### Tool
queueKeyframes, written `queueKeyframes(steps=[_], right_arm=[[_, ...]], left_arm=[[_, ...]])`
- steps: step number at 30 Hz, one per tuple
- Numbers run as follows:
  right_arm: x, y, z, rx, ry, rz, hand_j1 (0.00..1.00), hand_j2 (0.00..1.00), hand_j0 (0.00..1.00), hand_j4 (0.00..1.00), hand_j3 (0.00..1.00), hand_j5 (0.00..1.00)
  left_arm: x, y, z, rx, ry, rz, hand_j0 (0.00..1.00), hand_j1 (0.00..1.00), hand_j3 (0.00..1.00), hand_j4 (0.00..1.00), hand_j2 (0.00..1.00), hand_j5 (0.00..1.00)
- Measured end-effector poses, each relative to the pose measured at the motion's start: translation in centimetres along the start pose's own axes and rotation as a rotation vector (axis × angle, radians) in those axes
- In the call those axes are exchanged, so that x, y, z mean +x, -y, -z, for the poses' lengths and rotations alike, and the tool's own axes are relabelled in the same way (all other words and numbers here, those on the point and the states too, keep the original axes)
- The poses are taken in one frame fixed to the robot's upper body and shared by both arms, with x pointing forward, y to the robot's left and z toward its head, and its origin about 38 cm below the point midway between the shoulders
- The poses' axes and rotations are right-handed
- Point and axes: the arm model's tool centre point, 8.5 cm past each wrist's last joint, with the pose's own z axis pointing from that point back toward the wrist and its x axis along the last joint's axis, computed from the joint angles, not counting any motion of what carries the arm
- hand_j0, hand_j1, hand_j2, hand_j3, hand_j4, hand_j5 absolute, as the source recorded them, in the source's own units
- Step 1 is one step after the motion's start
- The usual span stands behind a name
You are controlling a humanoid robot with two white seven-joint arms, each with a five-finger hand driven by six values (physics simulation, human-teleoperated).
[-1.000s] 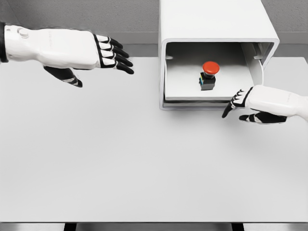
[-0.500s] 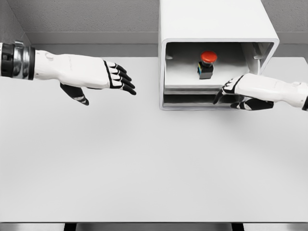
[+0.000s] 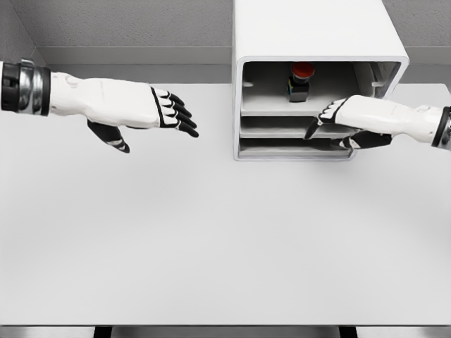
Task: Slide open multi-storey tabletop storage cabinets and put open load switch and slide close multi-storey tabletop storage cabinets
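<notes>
- I take the cabinet point(image 3: 320, 42) as my landmark: it stands at the far side of the counter point(image 3: 211, 239), a white box with rounded corners and smooth, matte walls, its front open toward me.
- The switch point(image 3: 301, 79) sits deep inside the cabinet, on the top drawer point(image 3: 282, 110). It has a round red cap on a small dark square body, and all of it shows behind the drawer edge.
- My right hand point(image 3: 352, 120) is at the front of the cabinet, at the right part of the opening. The fingers point(image 3: 318, 121) are bent downward and hold nothing; the dark tips lie against the drawer front, I think to push it in rather than to grip it.
- I judge that the drawer is nearly home, so closing is the step in hand. Two thin shelf edges show below it, flat and pale.
- My left hand point(image 3: 144, 109) hovers well to the left of the cabinet, above the counter, fingers loosely extended and empty. It seems to wait aside so it does not block the push.
- The counter is plain, light grey and without shine.
</notes>
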Motion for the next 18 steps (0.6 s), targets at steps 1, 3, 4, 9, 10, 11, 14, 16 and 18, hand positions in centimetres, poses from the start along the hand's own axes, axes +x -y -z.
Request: queueKeyframes(steps=[1, 3, 4, 9, 10, 11, 14, 16, 18], right_arm=[[0.1, -0.5, 0.1, 0.008, 0.003, 0.005, 0.67, 0.67, 0.67, 0.67, 0.67, 0.67], [0.8, -2.1, -0.5, 0.038, 0.011, 0.017, 0.88, 0.88, 0.88, 0.88, 0.88, 0.88], [1.2, -3.4, -1.0, 0.047, 0.013, 0.041, 1.0, 1.0, 1.0, 1.0, 1.0, 1.0], [3.0, -2.3, -4.1, 0.02, 0.008, -0.011, 1.0, 1.0, 1.0, 1.0, 1.0, 1.0], [3.2, -1.9, -4.4, 0.013, 0.008, -0.018, 1.0, 1.0, 1.0, 1.0, 1.0, 1.0], [3.3, -1.8, -4.6, 0.011, 0.009, -0.018, 1.0, 1.0, 1.0, 1.0, 1.0, 1.0], [3.5, -1.9, -4.9, 0.011, 0.01, -0.017, 1.0, 1.0, 1.0, 1.0, 1.0, 1.0], [3.6, -2.3, -5.0, 0.015, 0.012, -0.01, 1.0, 1.0, 1.0, 1.0, 1.0, 1.0], [3.7, -2.3, -5.0, 0.016, 0.014, -0.01, 1.0, 1.0, 1.0, 1.0, 1.0, 1.0]], left_arm=[[0.0, 0.0, 0.0, 0.0, 0.0, 0.0, 1.0, 1.0, 1.0, 1.0, 1.0, 1.0], [0.0, 0.1, 0.0, -0.001, 0.0, -0.001, 1.0, 1.0, 1.0, 1.0, 1.0, 1.0], [0.0, 0.1, 0.0, -0.001, 0.0, -0.002, 1.0, 1.0, 1.0, 1.0, 1.0, 1.0], [0.0, 0.1, 0.0, -0.001, -0.001, -0.001, 1.0, 1.0, 1.0, 1.0, 1.0, 1.0], [0.0, 0.1, 0.0, -0.002, -0.002, -0.001, 1.0, 1.0, 1.0, 1.0, 1.0, 1.0], [0.0, 0.1, 0.0, -0.002, -0.002, -0.001, 1.0, 1.0, 1.0, 1.0, 1.0, 1.0], [0.0, 0.1, 0.0, -0.002, -0.002, -0.001, 1.0, 1.0, 1.0, 1.0, 1.0, 1.0], [-0.1, 0.1, 0.0, -0.003, -0.003, 0.001, 1.0, 1.0, 1.0, 1.0, 1.0, 1.0], [-0.1, 0.1, 0.0, -0.005, -0.004, 0.003, 1.0, 1.0, 1.0, 1.0, 1.0, 1.0]])
